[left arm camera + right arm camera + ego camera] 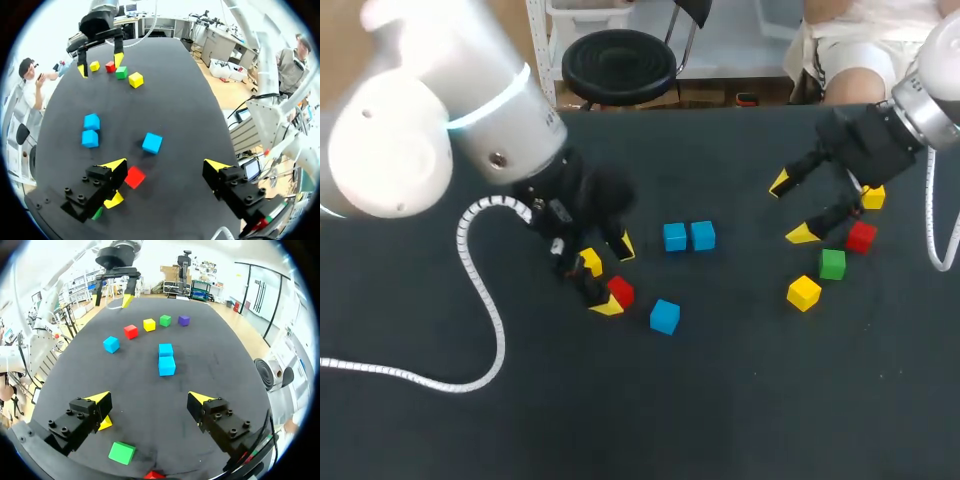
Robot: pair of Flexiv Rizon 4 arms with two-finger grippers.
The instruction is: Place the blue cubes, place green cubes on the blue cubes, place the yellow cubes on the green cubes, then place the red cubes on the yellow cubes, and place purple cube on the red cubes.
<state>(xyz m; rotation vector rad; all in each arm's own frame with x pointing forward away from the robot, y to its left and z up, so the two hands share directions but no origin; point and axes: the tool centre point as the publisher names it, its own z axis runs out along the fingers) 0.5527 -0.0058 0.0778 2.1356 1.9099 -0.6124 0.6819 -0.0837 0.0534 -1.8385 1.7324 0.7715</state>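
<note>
Left fingers (pixel 114 165) spread beside red cube (pixel 135 177), yellow cube (pixel 115 201).

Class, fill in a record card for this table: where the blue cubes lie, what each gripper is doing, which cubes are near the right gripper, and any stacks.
blue pair: side by side, touching
lone blue cube: apart from the pair
left gripper: open, empty; red cube on the table between its fingers
right gripper: open, empty
near right gripper: green cube, second red cube, two yellow cubes
purple cube: on the table, unstacked
stacks: none visible
</note>
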